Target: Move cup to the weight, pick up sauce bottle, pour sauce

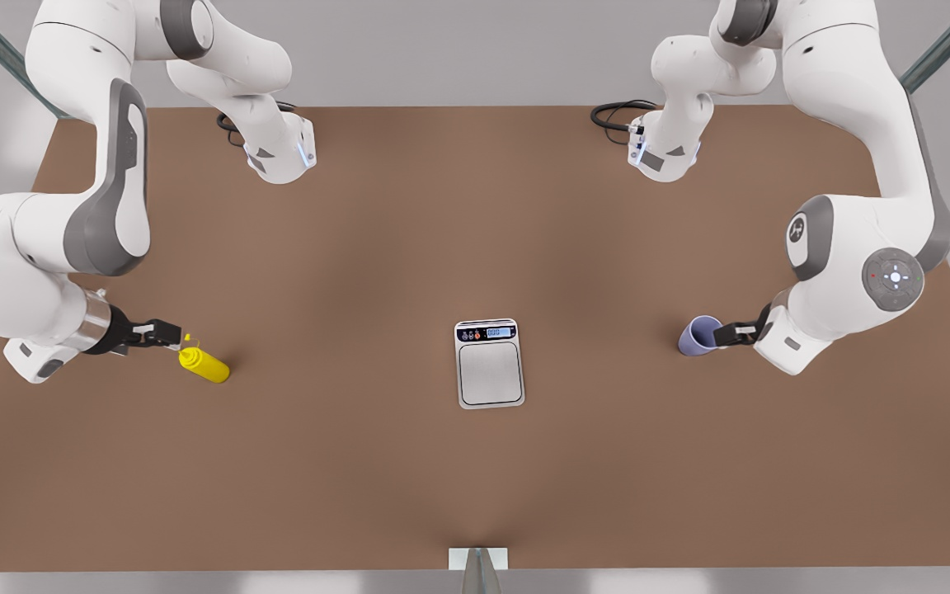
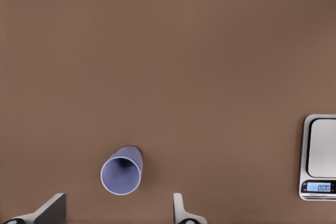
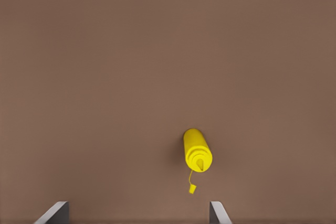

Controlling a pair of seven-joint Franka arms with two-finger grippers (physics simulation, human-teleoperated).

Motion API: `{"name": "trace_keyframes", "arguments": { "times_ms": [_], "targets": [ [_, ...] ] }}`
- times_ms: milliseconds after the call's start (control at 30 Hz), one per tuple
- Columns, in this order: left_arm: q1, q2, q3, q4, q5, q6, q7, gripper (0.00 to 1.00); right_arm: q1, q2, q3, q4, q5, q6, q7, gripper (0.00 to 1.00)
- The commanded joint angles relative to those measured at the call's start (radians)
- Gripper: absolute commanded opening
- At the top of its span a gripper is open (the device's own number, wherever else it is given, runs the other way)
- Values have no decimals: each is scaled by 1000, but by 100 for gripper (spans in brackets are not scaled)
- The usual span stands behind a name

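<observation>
The lavender-blue cup (image 1: pixel 699 336) stands on the brown table at the front view's right, apart from the weight (image 1: pixel 489 363) at the table's middle. My left gripper (image 1: pixel 729 333) is right beside the cup, open; in the left wrist view the cup (image 2: pixel 122 170) sits just ahead of the gap of my left gripper (image 2: pixel 115 211), with the weight (image 2: pixel 320 156) off to one side. The yellow sauce bottle (image 1: pixel 204 365) stands at the front view's left. My right gripper (image 1: pixel 163 333) hovers open by its nozzle. In the right wrist view the sauce bottle (image 3: pixel 197 150) lies ahead of my right gripper (image 3: pixel 136 214).
Both arm bases (image 1: pixel 281 153) (image 1: pixel 663 153) stand at the table's back edge with black cables (image 1: pixel 613 114). A small grey bracket (image 1: pixel 477 563) sits at the front edge. Bare brown tabletop (image 1: pixel 343 272) stretches between the bottle, the weight and the cup.
</observation>
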Motion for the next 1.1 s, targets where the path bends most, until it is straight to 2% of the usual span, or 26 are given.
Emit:
{"name": "trace_keyframes", "arguments": {
  "times_ms": [0, 200, 367, 400, 533, 700, 1067],
  "targets": [
    [1, 0, 1, 0, 15, 0, 0, 100, 0, 0, 0, 0, 0, 0, 0, 100],
    [1, 6, 2, -6, 14, -2, -2, 100, -2, 1, 0, -3, -5, -2, -12, 100],
    [1, -6, 56, -89, 12, 31, 83, 100, -3, 5, 0, -9, -11, -2, -58, 100],
    [1, -28, 67, -164, 14, 112, 84, 100, -3, 5, 0, -12, -11, -2, -58, 100],
    [1, -48, 105, -301, 12, 256, 146, 100, -5, 17, 0, -12, -11, 3, -58, 100],
    [1, -84, 114, -457, 7, 373, 156, 100, -5, 24, 0, -12, -11, 3, -58, 100],
    [-2, -55, 108, -589, 4, 552, 155, 100, -5, 32, 0, -11, -12, 0, -60, 100]
  ]
}}
